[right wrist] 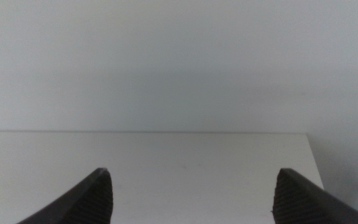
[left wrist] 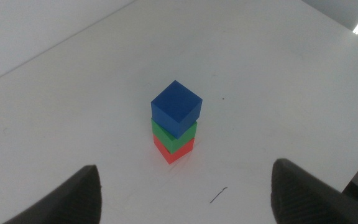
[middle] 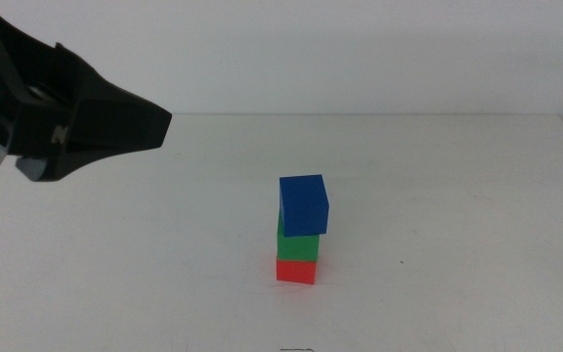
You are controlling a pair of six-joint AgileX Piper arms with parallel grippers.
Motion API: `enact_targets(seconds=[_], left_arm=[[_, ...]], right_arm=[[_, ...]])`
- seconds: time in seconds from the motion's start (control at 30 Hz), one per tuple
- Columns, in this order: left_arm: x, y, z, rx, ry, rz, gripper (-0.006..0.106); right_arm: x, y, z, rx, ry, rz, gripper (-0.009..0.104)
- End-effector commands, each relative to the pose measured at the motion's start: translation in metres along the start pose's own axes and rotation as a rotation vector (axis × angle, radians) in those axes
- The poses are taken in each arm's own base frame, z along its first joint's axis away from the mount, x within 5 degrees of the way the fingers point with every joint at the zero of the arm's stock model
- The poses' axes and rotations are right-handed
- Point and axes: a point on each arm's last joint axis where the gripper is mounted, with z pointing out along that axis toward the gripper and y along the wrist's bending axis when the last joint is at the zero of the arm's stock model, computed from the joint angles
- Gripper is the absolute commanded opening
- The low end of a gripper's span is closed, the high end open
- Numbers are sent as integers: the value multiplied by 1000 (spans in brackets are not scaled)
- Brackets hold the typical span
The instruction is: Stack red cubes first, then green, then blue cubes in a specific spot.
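Blue cube (middle: pixel 303 203) on green (middle: pixel 296 248) on red (middle: pixel 296 270) — left pincer (left wrist: pixel 185 186) wide open, empty, w/ right pincer (right wrist: pixel 191 193) likewise.

White table (middle: pixel 457 196), pale wall (middle: pixel 360 49) behind, perhaps a faint dark scratch (left wrist: pixel 219 195).

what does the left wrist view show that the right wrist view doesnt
The left wrist view shows the stack: the blue cube on the green cube on the red cube, plus a small dark mark on the table. The left gripper has its jaws wide apart, well clear of the stack. Only the right wrist view shows the right gripper, jaws open, facing a blank wall. Both show the white table.
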Motion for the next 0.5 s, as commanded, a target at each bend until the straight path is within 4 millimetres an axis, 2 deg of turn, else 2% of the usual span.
enact_targets(seconds=[0.0,0.23,0.33,0.47], left_arm=[[-10,-3,-8,4,-95,-10,94],[-10,-3,-8,4,-95,-10,94],[-9,11,-5,-133,-119,29,94],[-2,30,-6,-368,-319,47,94]], right_arm=[[-16,-1,-12,10,-145,-17,67],[-16,-1,-12,8,-149,-11,66],[-16,-1,-12,8,-149,-12,66],[-16,-1,-12,8,-149,-12,66]])
